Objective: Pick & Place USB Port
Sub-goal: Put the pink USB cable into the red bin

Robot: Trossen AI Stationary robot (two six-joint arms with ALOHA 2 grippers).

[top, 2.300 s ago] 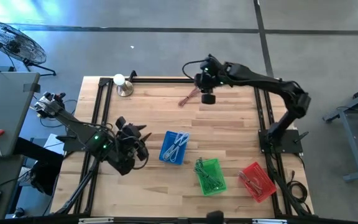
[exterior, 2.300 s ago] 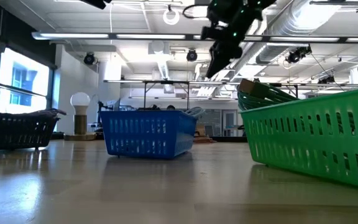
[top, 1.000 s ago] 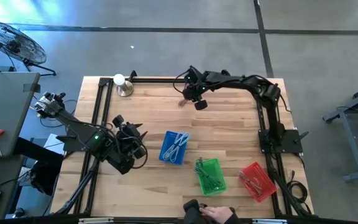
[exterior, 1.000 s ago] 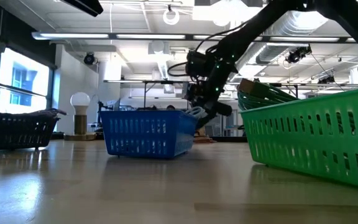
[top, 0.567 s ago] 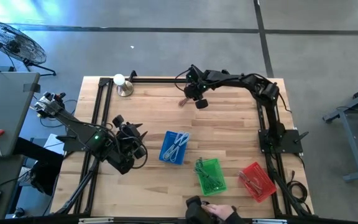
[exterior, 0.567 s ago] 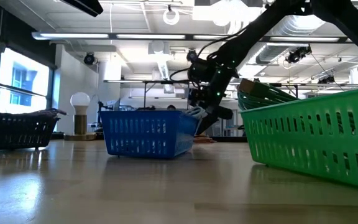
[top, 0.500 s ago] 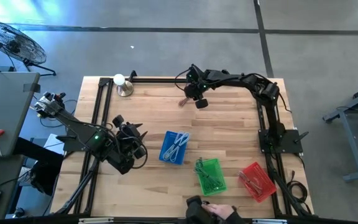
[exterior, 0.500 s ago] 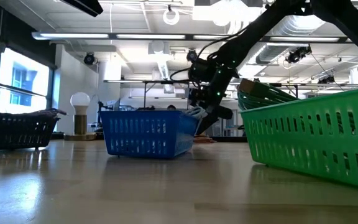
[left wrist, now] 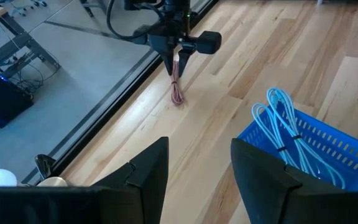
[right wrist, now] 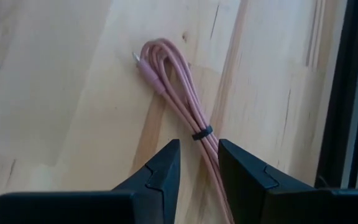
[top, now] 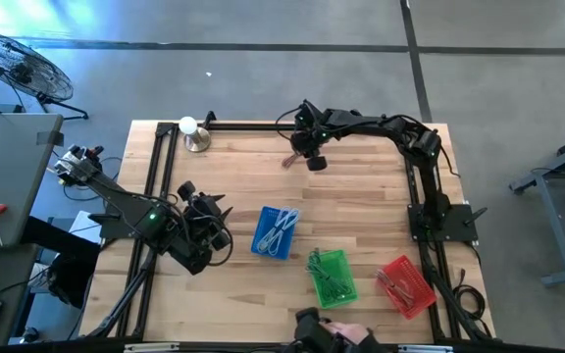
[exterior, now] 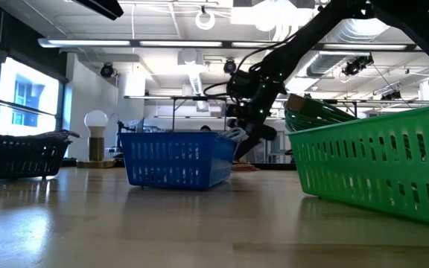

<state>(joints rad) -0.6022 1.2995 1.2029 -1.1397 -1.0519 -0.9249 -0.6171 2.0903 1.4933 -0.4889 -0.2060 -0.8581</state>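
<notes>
A pink cable bundle (right wrist: 173, 87), tied by a small black band, lies flat on the wood near the table's far edge (top: 288, 160). My right gripper (right wrist: 199, 163) is low over it, open. Its fingers point down and stand on either side of the bundle just behind the band, and bare wood shows beside the cable. The left wrist view shows that gripper (left wrist: 178, 57) over the cable's far end (left wrist: 178, 92). My left gripper (left wrist: 199, 168) waits open at the table's left near side (top: 214, 224).
Along the near side stand a blue basket (top: 276, 233) holding light-blue cables, a green basket (top: 332, 277) and a red basket (top: 405, 286). A bulb lamp (top: 194, 133) is at the far left corner. Black frame rails run along the table's edges. A person's hand (top: 339, 339) is at the near edge.
My right gripper came down and toward the table's left, onto the pink cable, and has held nearly still over it for the last half second. The cable has not moved.
</notes>
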